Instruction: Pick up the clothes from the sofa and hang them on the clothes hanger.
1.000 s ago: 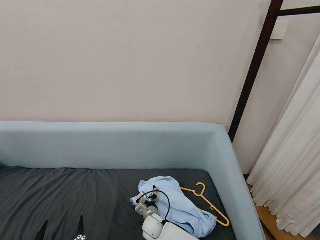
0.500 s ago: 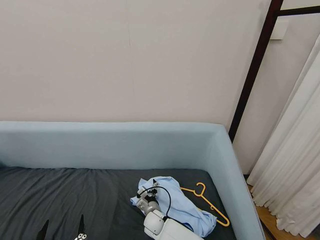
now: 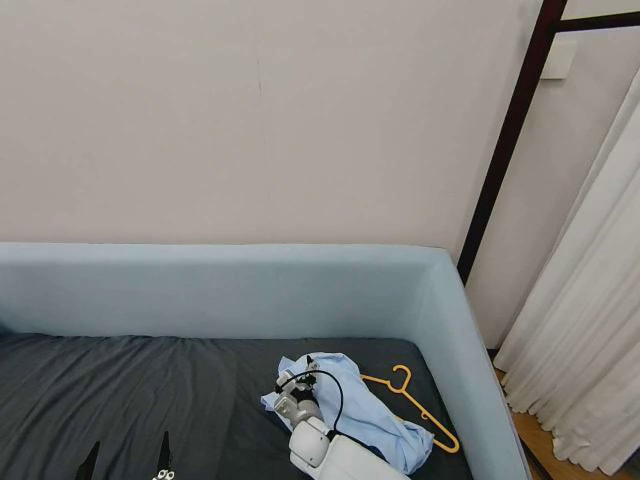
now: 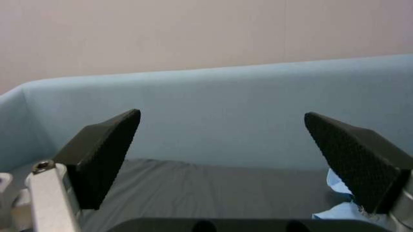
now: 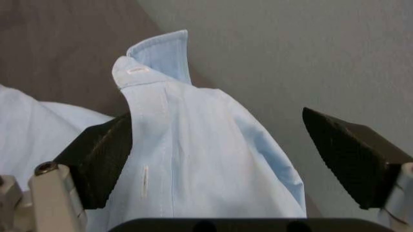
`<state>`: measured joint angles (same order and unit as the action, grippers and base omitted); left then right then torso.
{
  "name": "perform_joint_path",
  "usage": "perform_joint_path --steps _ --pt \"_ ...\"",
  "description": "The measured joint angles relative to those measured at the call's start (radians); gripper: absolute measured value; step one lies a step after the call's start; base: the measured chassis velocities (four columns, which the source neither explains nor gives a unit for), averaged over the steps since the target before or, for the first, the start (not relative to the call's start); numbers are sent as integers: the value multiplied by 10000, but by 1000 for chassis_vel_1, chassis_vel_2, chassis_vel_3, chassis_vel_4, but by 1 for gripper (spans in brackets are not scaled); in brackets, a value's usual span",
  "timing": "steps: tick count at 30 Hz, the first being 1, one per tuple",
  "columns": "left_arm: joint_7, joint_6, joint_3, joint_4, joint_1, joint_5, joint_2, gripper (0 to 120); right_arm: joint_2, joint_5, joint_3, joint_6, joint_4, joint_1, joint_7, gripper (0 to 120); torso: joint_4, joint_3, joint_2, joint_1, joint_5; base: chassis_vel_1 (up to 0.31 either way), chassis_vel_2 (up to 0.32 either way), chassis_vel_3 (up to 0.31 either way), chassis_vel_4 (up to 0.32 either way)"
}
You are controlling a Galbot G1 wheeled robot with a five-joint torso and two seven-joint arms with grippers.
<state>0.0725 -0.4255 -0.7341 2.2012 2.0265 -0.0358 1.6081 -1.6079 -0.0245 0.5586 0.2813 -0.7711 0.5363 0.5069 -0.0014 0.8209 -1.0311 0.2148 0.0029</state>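
right gripper [image 5: 216, 128], claw spread, has crept farther over the shirt [image 5: 187, 159] on the sofa [image 3: 200, 290], so a grasp seems close; left gripper [image 3: 125, 462] waits spread, near left.

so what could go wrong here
The open right gripper hangs over the raised collar of the shirt; closing there might catch only a thin edge, and the shirt could slip out on lifting. The orange hanger lies against the shirt, so it might snag and drag along. The left gripper sits idle, high.
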Motion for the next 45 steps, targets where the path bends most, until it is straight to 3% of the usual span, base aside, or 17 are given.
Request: perform_joint_path --steps 4,11,16,19,21,26,30,36,40,42,45 --pt "28 -21 -10 17 34 2 0 100 -1 69 17 103 76 5 -55 95 1 0 0 0 1 0 0 0 0" --pt "60 -76 -16 19 61 3 0 100 0 358 -174 -180 499 40 -180 78 1 0 0 0 0 0 0 0 0" --pt "62 -79 11 8 24 28 0 100 -1 388 -235 -568 443 70 -209 52 1 0 0 0 0 0 0 0 0" --pt "62 -79 24 3 10 36 0 100 -1 366 -234 -649 403 70 -227 48 2 0 0 0 0 0 0 0 0" --pt "62 -79 27 1 -3 38 0 100 -1 344 -232 -677 386 68 -245 36 1 0 0 0 0 0 0 0 0" --pt "61 -79 9 -1 -3 34 0 100 -1 333 -226 -681 391 53 -287 22 1 0 0 0 0 0 0 0 0" --pt "62 -80 -13 -40 5 3 0 100 0 337 -198 -695 311 67 -293 3 1 0 0 0 0 0 0 0 0" --pt "66 -71 -11 -81 -73 -31 0 100 1 266 -195 -1029 29 67 -270 0 0 0 1 0 -1 0 0 0 0" --pt "73 -5 -12 -116 -187 -183 0 100 62 -35 -165 -1823 -628 60 -366 0 5 0 0 0 1 0 0 0 0" --pt "75 170 25 -163 -422 -501 0 100 637 -689 -196 -2651 -1887 21 -610 0 6 0 0 0 2 0 0 0 0" --pt "59 403 83 -301 -791 -848 -108 100 1521 -1642 -259 -2821 -3593 -65 -714 0 1 0 1 0 2 0 0 0 0"
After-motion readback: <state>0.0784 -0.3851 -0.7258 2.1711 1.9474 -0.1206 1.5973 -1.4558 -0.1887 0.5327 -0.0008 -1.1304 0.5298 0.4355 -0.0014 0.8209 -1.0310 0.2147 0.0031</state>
